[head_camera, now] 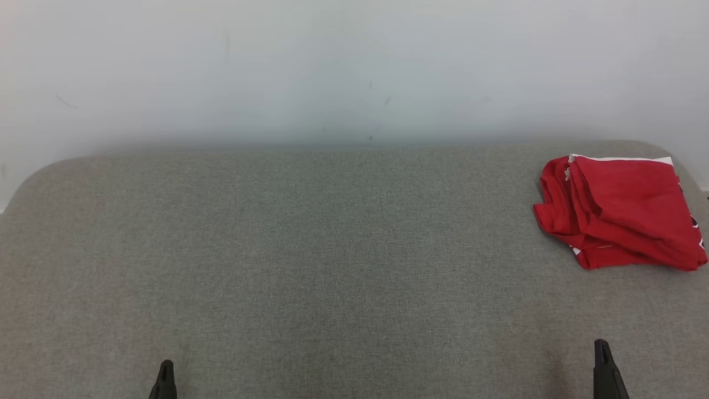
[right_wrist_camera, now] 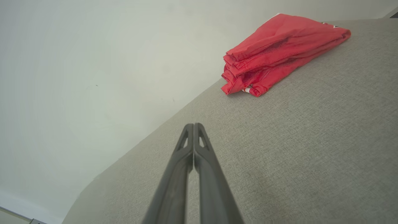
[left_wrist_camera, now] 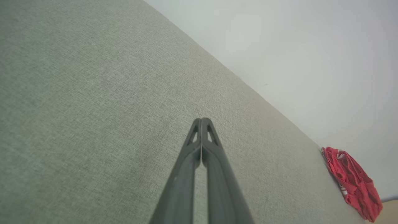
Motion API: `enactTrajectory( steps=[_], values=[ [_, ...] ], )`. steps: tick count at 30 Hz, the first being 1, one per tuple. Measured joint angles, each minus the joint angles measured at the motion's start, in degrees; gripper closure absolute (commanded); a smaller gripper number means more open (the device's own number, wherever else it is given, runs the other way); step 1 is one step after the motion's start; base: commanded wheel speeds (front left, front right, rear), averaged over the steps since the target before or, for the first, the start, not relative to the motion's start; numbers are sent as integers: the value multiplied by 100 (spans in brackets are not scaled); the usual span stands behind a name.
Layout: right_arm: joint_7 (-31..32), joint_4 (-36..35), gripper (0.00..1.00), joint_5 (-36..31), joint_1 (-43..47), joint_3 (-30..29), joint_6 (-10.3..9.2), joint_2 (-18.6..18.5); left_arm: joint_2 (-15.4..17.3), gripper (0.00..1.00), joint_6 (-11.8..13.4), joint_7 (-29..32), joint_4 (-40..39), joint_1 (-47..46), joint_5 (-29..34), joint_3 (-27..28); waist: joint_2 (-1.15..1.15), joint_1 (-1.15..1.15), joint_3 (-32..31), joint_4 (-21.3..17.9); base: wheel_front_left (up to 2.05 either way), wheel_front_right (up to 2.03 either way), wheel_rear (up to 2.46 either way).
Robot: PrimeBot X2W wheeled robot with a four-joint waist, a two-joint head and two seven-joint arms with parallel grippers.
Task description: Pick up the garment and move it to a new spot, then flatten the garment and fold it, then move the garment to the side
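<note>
red garment (head_camera: 620,213) folded at right edge of grey fabric surface (head_camera: 332,249), a nudge could drop it; left gripper (left_wrist_camera: 201,119), right gripper (right_wrist_camera: 193,125) clenched, empty.

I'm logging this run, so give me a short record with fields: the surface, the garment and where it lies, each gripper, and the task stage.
surface: grey fabric surface, pale wall behind it
garment: red garment, folded into a loose stack, white trim showing
garment position: far right of the surface, near its back edge
left gripper: shut, empty, far from the garment
right gripper: shut, empty, short of the garment
task stage: garment looks folded and set aside
</note>
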Motion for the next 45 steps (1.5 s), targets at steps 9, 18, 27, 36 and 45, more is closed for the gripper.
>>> enactTrajectory(
  steps=[9, 18, 27, 36, 45],
  values=[
    [75, -196, 100, 732, 99, 29, 0, -4, 12, 100, -51, 250, -69, -2, -748, 55, 0, 0, 2, 5, 0, 0, 0],
    [165, -361, 100, 1406, 193, 54, -1, -9, 31, 100, -101, 476, -120, -4, -1414, 123, 0, 0, 5, 11, 0, 0, 0],
    [223, -517, 100, 2029, 296, 71, -1, -12, 41, 100, -148, 692, -197, -7, -2019, 166, 0, 0, 7, 16, 0, 0, 0],
    [303, -675, 100, 2576, 399, 92, -1, -14, 45, 100, -189, 889, -240, -9, -2610, 210, 0, 0, 9, 21, 0, 0, 0],
    [369, -816, 100, 3109, 462, 107, -1, -13, 52, 100, -210, 1068, -286, -12, -3115, 265, 0, 0, 12, 27, 0, 0, 0]
  ],
)
